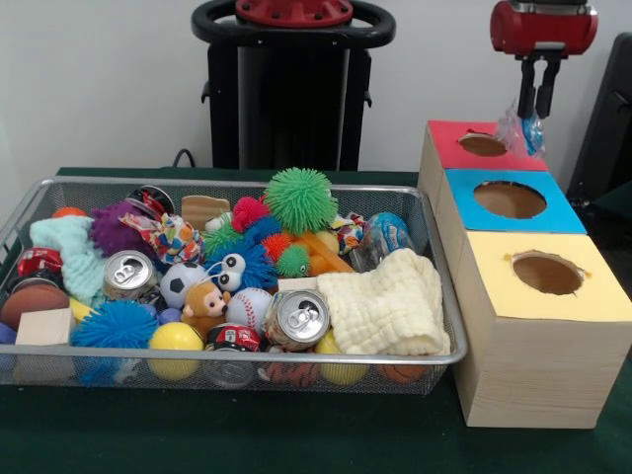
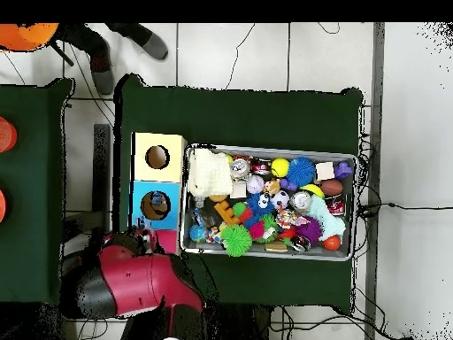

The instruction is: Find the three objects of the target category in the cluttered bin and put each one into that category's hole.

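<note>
The green-covered table (image 1: pixel 296 434) carries the bin (image 1: pixel 237 367), packed so full that most things show only in part: silver cans (image 1: pixel 299 318), a spiky green ball (image 1: pixel 300 199), a cream cloth (image 1: pixel 387 308) and a toy monkey (image 1: pixel 205 306) overlap, and what lies beneath them is hidden. A clear bottle can be made out among the clutter in the front view. Beside the bin stands the pale wooden box (image 1: pixel 533 370), its tops painted yellow, blue and red. The arm (image 2: pixel 133 282) covers the red end from overhead, so the hole (image 1: pixel 483 144) is visible only from the front. The gripper (image 1: pixel 539 102) hangs just above that hole's far edge, pinching a crumpled see-through bottle (image 1: pixel 515 126), whose outline is hard to trace against the wall.
</note>
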`<action>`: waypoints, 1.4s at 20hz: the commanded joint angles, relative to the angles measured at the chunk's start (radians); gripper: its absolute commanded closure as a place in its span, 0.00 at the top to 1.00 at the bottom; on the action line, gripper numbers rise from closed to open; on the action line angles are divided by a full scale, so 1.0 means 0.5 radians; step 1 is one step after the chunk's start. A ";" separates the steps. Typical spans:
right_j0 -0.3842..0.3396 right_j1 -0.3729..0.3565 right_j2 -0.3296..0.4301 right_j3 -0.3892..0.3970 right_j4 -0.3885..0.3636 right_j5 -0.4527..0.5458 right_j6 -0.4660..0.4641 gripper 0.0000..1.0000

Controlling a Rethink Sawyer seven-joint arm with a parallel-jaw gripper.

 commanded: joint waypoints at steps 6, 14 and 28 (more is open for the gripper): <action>-0.111 0.133 0.034 -0.287 0.155 0.389 0.313 0.00; -0.273 0.174 0.139 -0.291 0.150 0.331 0.211 0.00; -0.130 0.291 -0.046 -0.343 0.045 0.259 0.354 0.00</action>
